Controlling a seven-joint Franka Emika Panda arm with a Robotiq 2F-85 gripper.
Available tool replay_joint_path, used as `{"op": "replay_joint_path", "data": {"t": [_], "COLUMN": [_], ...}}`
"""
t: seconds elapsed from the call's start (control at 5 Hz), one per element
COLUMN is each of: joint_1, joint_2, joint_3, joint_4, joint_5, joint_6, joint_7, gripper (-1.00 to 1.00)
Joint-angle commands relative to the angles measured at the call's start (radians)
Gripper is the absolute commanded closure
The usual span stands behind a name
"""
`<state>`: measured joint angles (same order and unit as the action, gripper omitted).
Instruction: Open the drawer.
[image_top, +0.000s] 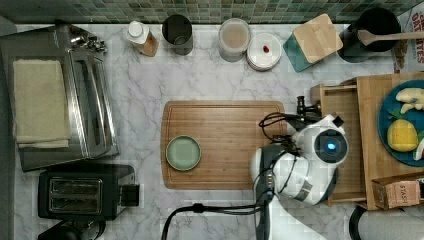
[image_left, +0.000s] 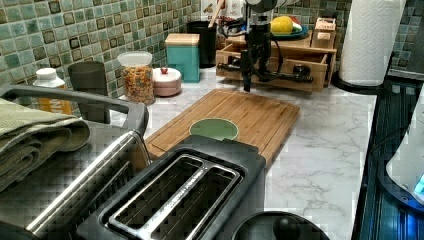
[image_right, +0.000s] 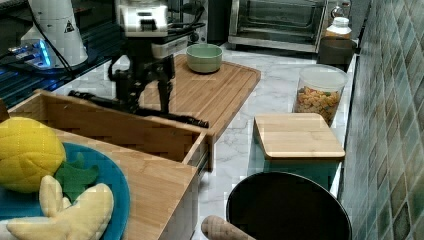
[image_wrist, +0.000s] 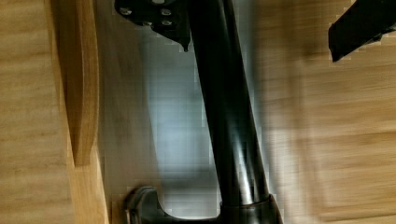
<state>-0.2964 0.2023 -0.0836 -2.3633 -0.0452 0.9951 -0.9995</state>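
Most of the drawer (image_top: 340, 107) in the top view lies under the white arm: what shows is a shallow light-wood tray, partly out of its wooden case at the top view's right, by the end of the cutting board (image_top: 225, 145). Its handle is covered there but for one end, and of the gripper (image_top: 305, 112) a black bit and looped cables show at the tray's front edge. In the left view the drawer sits far back on the marble counter, with its plain front panel (image_left: 280, 85) facing the board and the long black bar handle (image_left: 290, 76) running across it. The gripper (image_left: 247, 75) hangs upright over the bar's left half, hiding that stretch; how its fingers stand is hard to read here. In the right view the open tray's bare wooden inside is near, its near corner cut off by a blue plate (image_right: 112, 185) of toy fruit on the case top. Beyond the front panel two dark fingers (image_right: 165, 95) stand spread, straddling the bar. In the wrist view the glossy round bar (image_wrist: 224, 116) runs between the fingers, just beside one and well apart from the other; one curved post joins it to the panel's edge (image_wrist: 84, 93). The surface beyond is blurred.
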Motion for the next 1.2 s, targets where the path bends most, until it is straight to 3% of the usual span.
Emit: {"op": "replay_joint_path", "data": {"t": [0.2, 0.4, 1.2], "joint_1": [0.246, 0.255, 0.246], "joint_2": [-0.054, -0.070, -0.069], "joint_3": [0.209, 0.220, 0.229], "joint_4": [-0.029, -0.033, -0.033], "joint_5": [-0.012, -0.069, -0.071], "joint_6": [-0.084, -0.064, -0.064], "joint_7": [0.123, 0.204, 0.206], "gripper": [-1.00, -1.00, -1.00]}}
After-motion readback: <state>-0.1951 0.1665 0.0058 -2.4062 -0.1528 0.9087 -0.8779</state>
